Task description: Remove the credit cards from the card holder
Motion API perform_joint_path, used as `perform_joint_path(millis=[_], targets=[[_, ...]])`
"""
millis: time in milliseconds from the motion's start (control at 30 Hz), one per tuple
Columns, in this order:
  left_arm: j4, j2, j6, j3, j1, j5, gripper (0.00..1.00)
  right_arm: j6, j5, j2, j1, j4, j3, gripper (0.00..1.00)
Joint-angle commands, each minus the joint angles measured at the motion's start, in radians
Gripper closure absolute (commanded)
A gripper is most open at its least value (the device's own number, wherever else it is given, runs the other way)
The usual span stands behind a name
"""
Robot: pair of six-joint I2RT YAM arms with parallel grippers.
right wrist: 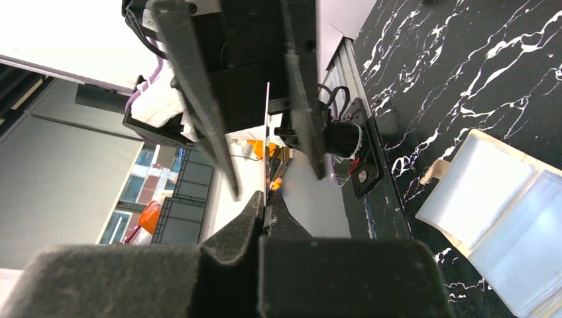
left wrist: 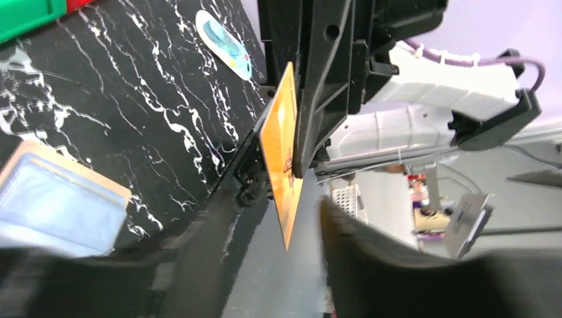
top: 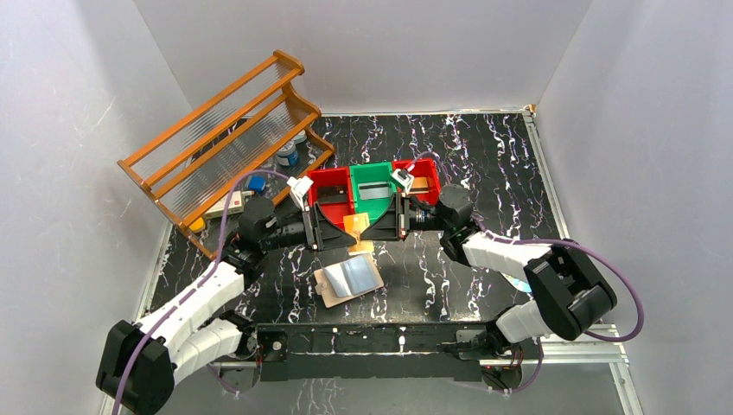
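Card (top: 357, 225) orange, upright above the table, one edge pinched in your right gripper (top: 371, 226), your left gripper (top: 341, 230) spread around its other edge (gaps either side), holder (top: 348, 278) lying open below, apart.

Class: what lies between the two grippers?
An orange card: the right gripper pinches it, and the left gripper sits open around it. The top view shows this, and both wrist views agree.

The place looks like a robotics laboratory. A left arm (top: 194, 303) and a right arm (top: 506, 252) with purple cables (top: 629, 285) are bolted to a metal rail (top: 372, 339) on a black marbled bench (top: 488, 164), closed in by plain white panels (top: 73, 130). Beyond the bench, the right wrist view shows stacked grey crates (right wrist: 191, 180).
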Motion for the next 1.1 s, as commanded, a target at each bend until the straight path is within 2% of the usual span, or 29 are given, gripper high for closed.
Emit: perform_joint_path(millis=[0, 67, 167, 267, 400, 567, 667, 867, 1067], targets=[[-0.158, -0.043, 0.096, 0.045, 0.008, -0.046, 0.34, -0.095, 0.023, -0.046, -0.003, -0.081, 0.030, 1.00], [-0.254, -0.062, 0.139, 0.064, 0.008, -0.105, 0.19, -0.221, 0.060, -0.075, -0.009, -0.251, 0.069, 1.00], [-0.373, -0.100, 0.178, 0.078, 0.008, -0.220, 0.04, -0.440, 0.184, -0.124, -0.021, -0.597, 0.159, 1.00], [-0.461, -0.139, 0.205, 0.086, 0.008, -0.303, 0.02, -0.631, 0.428, -0.170, -0.029, -0.907, 0.242, 1.00], [-0.546, -0.179, 0.222, 0.099, 0.008, -0.394, 0.02, -0.804, 0.770, -0.210, -0.034, -1.102, 0.316, 1.00], [-0.621, -0.208, 0.251, 0.130, 0.008, -0.473, 0.02, -1.083, 1.076, -0.242, -0.033, -1.139, 0.332, 1.00], [-0.646, -0.217, 0.263, 0.146, 0.008, -0.499, 0.02, -1.269, 1.170, -0.249, -0.033, -1.111, 0.337, 1.00], [-0.667, -0.235, 0.266, 0.151, 0.008, -0.533, 0.02, -1.632, 1.228, -0.178, -0.033, -1.065, 0.356, 1.00], [-0.679, -0.283, 0.265, 0.148, 0.008, -0.572, 0.02, -1.932, 1.106, -0.042, -0.046, -1.094, 0.400, 1.00]])
